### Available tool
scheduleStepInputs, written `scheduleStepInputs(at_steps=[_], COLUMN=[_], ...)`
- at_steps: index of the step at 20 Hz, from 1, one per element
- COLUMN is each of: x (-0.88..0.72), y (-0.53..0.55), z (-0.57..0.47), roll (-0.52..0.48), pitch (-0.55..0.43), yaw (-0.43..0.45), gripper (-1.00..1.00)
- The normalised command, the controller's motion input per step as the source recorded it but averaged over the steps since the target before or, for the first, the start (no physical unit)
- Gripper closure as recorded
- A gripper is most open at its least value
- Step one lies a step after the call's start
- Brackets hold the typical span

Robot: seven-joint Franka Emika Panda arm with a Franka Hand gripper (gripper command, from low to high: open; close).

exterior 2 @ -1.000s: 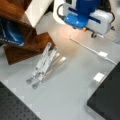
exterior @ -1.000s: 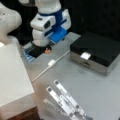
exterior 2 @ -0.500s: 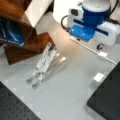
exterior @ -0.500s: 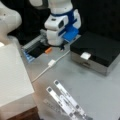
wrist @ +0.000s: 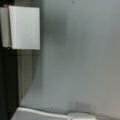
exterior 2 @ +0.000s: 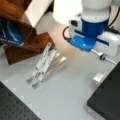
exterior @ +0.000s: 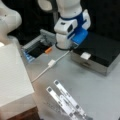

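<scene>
The arm's white and blue wrist block [exterior: 71,28] hangs low over the grey desk [exterior: 100,92], and the tool itself is mostly covered by it in the front views, but its jaws are fully open. The wrist view shows no fingers, but mostly desk surface.

Nearest to the wrist block is a thin white cable [exterior: 46,70] with a small white rectangular plug body [exterior: 51,63] partway along it; in a front view it runs from just under the wrist block toward that view's lower left. The wrist view catches the same cable [wrist: 42,113] along its bottom edge.

Just beside the wrist block, on that front view's right, sits a black box with a silver metal side [exterior: 100,56], a small white tag [exterior: 85,56] at its near edge. On the left is an open grey tray [exterior: 37,47] with a small orange piece [exterior: 48,50] at its rim.

Below the wrist block in that view there is bare desk, then a folded silver metal stand [exterior: 66,100]. A large white block [exterior: 12,75] closes off the left side. In a front view, a brown wooden rack [exterior 2: 27,42] stands just beside the stand [exterior 2: 45,63].
</scene>
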Motion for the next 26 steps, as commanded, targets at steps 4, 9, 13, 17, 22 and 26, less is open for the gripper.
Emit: scheduleStepInputs(at_steps=[4,9,13,17,22,26], x=[0.24,0.09,0.00,-0.02,-0.04,-0.07], y=[0.24,0.17,0.03,-0.09,-0.14,-0.11], z=[-0.04,-0.10,-0.16,-0.23,-0.25,-0.30], roll=[0.356,0.391,0.422,0.358,0.264,0.289], pitch=[0.070,-0.013,-0.062,-0.068,-0.075,-0.082], yaw=[-0.194,-0.044,0.102,0.061,0.027,0.018], gripper=[-1.00,-1.00,-1.00,-1.00,-1.00,-1.00])
